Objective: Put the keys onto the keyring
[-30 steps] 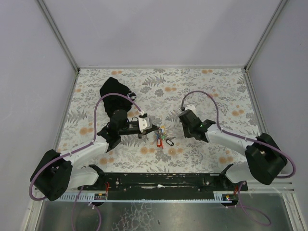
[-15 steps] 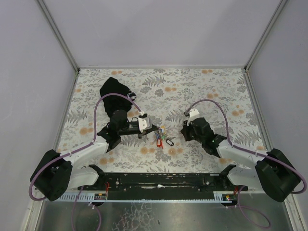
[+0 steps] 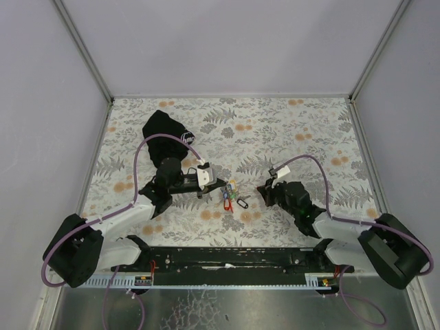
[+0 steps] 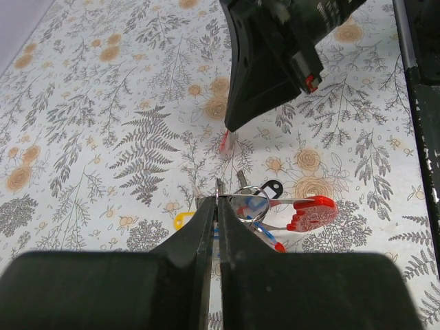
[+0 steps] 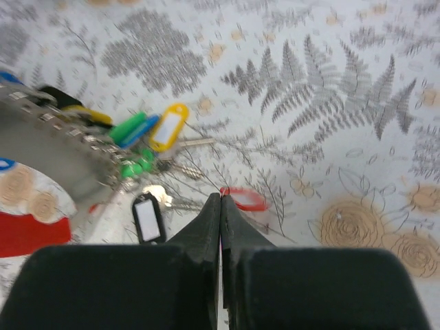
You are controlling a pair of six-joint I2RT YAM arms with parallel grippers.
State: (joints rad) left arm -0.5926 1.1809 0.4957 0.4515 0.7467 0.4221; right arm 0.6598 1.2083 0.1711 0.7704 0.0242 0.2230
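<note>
The keys [image 3: 232, 195] lie in a cluster mid-table with red, yellow, green, blue and black tags. My left gripper [image 3: 221, 185] is shut on the metal keyring [image 4: 251, 199], which carries a red foot-shaped tag [image 4: 313, 212]. In the left wrist view a yellow tag [image 4: 181, 220] and a black tag [image 4: 272, 187] lie beside the left gripper [image 4: 217, 199]. My right gripper [image 3: 262, 192] is shut on a red-tagged key [image 5: 245, 200] just right of the cluster. The right wrist view also shows yellow [image 5: 169, 126], green [image 5: 126, 128] and black [image 5: 146, 218] tags.
A big black cloth pouch [image 3: 165, 130] with a white logo lies at the back left of the floral tablecloth [image 3: 309, 130]. Grey walls close in the table on three sides. The black arm rail [image 3: 227, 258] runs along the near edge.
My right arm has turned and risen a little, and its gripper now sits closer to the keys. The left arm and the keyring have not moved.
</note>
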